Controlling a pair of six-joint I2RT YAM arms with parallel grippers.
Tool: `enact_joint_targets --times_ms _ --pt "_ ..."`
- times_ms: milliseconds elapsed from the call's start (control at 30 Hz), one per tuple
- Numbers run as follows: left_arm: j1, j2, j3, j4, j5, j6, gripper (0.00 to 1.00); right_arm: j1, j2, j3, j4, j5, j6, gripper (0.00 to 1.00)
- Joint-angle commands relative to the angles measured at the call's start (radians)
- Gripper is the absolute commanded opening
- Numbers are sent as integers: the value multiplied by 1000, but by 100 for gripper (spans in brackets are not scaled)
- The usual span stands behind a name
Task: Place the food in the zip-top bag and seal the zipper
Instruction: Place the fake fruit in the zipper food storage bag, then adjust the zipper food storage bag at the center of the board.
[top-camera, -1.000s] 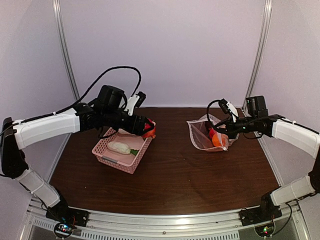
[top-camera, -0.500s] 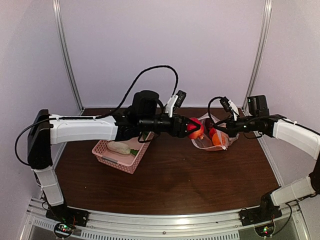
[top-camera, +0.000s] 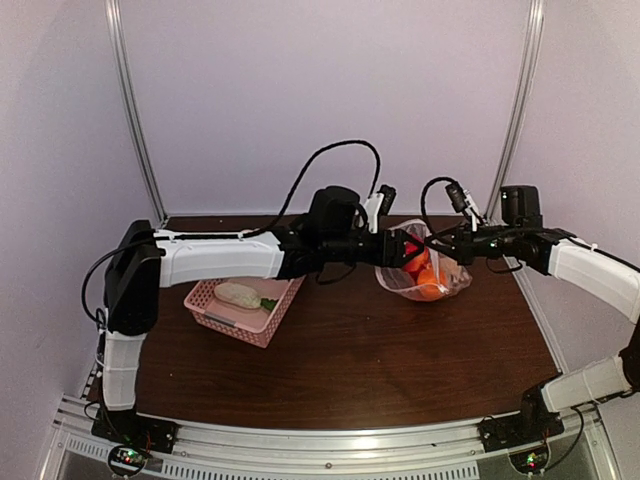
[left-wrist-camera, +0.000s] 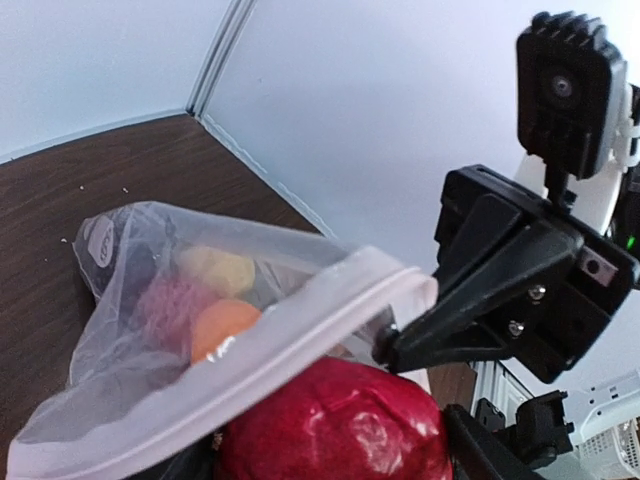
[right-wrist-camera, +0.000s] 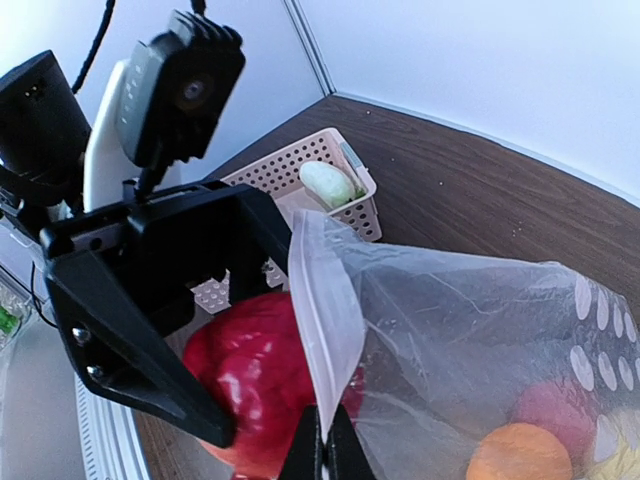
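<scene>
Red is the colour to watch: the red toy fruit (left-wrist-camera: 335, 425) sits clamped between the two fingers of your left end effector (top-camera: 402, 247), which reaches across the desk (top-camera: 350, 360) to about 2 o'clock in the overhead view. That's where the zip-top bag (left-wrist-camera: 110, 340) is, its mouth facing towards 9 o'clock, right at the fruit. Your right end effector (right-wrist-camera: 322, 450) has its fingers pressed together on the bag's mouth edge, pinching the zipper (left-wrist-camera: 300, 325) and holding that lip up off the desk. From the left wrist camera, the zipper strip runs across just above the red fruit, touching or nearly touching its top; from the right wrist camera the strip cuts in front of the fruit, so it's at the opening, though I can't tell how far past the lip it is. The mouth is unsealed. Through the clear plastic you can see an orange piece (left-wrist-camera: 222, 325), a yellow piece (left-wrist-camera: 215, 270) behind it, and a purplish piece (left-wrist-camera: 165, 300) beside them. Over at 9 o'clock, well apart from the bag, the pink basket (top-camera: 215, 310) has a white radish (top-camera: 238, 295) lying in it.
</scene>
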Motion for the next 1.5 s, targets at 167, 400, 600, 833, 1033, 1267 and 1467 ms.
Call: enact_joint_targets --times_ms 167,400,600,833,1033,1267,1467 --pt "-6 112 152 -157 -178 -146 66 6 -34 6 80 -144 83 0" --pt "-16 153 228 -255 -339 -175 80 6 -33 5 77 -138 81 0" --pt "-25 128 262 -256 -307 -115 97 6 -30 3 70 -124 66 0" --pt "-28 -3 199 -271 -189 -54 98 6 -32 9 43 -108 32 0" --pt "-53 -167 40 -250 -89 46 98 6 -29 6 24 -65 -5 0" --pt "-51 -214 -166 -294 -222 -70 81 6 -27 5 19 -49 -17 0" --pt "-27 -158 -141 -302 -221 -149 47 6 -32 -2 7 -37 -37 0"
